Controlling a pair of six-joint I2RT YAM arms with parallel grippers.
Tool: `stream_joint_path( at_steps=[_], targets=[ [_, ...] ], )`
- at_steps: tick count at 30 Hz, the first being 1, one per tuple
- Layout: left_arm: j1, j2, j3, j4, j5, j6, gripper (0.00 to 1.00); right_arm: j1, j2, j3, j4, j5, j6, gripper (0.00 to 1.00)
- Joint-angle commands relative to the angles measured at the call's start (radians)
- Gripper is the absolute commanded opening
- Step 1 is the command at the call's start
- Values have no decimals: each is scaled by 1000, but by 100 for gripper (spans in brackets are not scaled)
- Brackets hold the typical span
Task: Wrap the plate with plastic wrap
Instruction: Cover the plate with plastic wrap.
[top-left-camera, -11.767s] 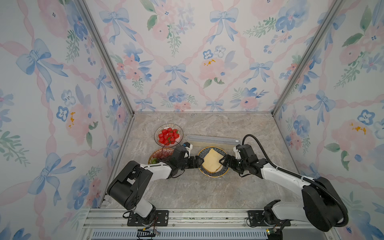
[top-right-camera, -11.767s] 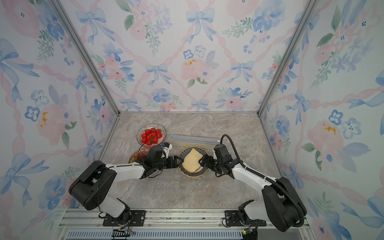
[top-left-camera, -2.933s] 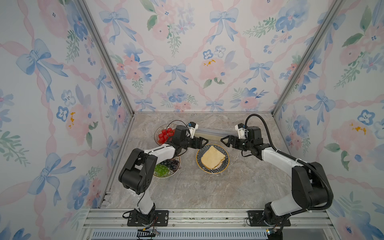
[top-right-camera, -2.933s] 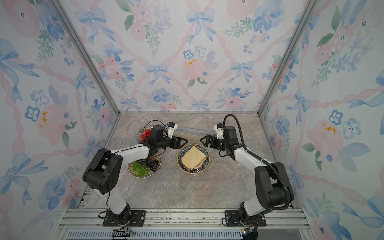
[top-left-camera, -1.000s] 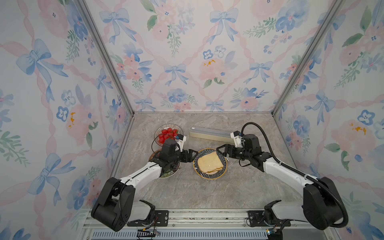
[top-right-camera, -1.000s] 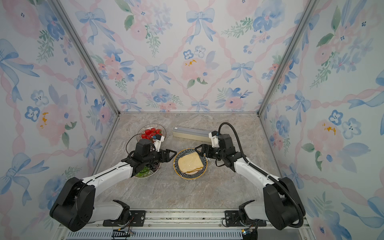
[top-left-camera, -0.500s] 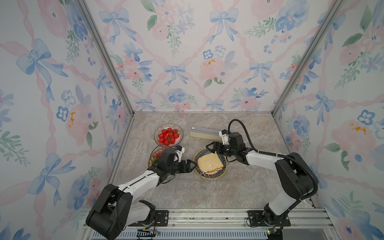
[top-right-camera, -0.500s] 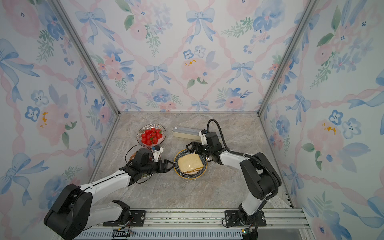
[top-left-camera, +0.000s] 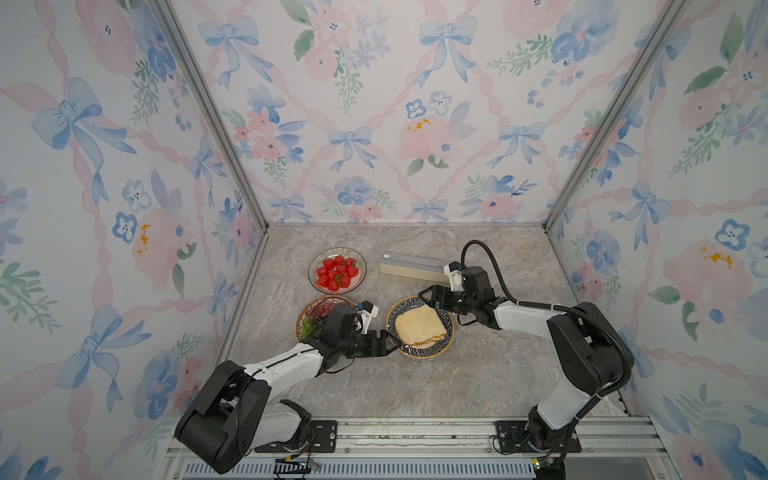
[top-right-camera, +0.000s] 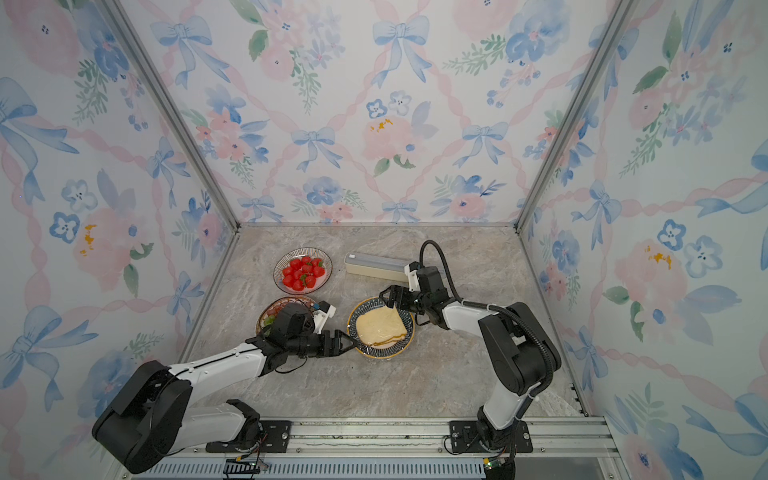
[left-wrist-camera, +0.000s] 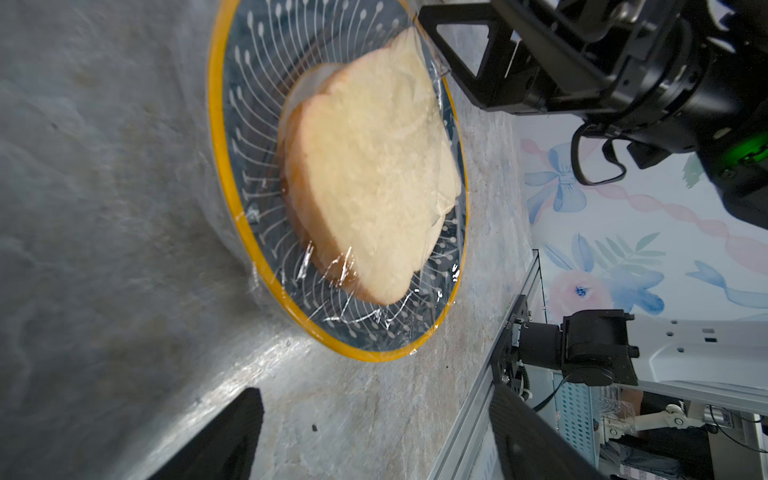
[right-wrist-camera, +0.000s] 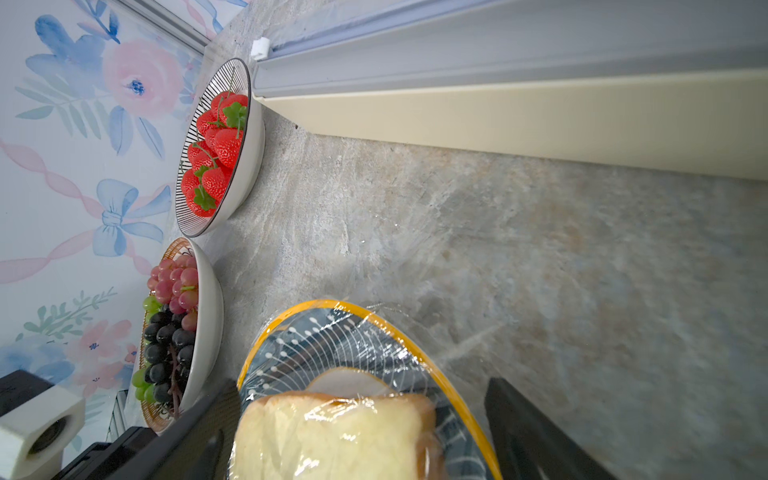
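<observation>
Left pincer (top-left-camera: 392, 345), jaws apart and empty, sits beside the plate (top-left-camera: 448, 340) rim; right pincer (top-left-camera: 427, 297), also apart, is at the opposite rim. Plastic wrap (left-wrist-camera: 345, 316) covers the sandwich (top-left-camera: 419, 326) and plate, centre of worktop (top-left-camera: 478, 374).

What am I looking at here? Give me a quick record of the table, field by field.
Plate: centre, bread on it
Plastic wrap: stretched over plate and bread
Box: behind the plate
Fruit: strawberries and grapes in bowls, left of plate
Left gripper: open, at plate's rim
Right gripper: open, at opposite rim
</observation>
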Motion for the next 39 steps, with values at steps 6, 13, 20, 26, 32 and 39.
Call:
stream_joint_path(
  at_steps=[6, 13, 20, 26, 32, 39],
  targets=[
    [-69, 98, -3, 146, 43, -77, 89, -3, 32, 4, -114, -83, -84, 94],
    [-131, 172, 9, 251, 52, -135, 89, 11, 54, 11, -133, -129, -94, 94],
    [-189, 235, 45, 310, 69, -165, 89, 19, 92, 6, -12, -252, 12, 89],
    [-208, 271, 55, 342, 51, -185, 89, -21, 35, -18, -22, -201, 35, 90],
    [-205, 234, 16, 343, -11, -200, 90, -98, -142, -66, -235, -68, -51, 99],
    [-213, 255, -10, 343, -4, -189, 90, -118, -220, -170, -305, -96, -2, 97]
  ],
)
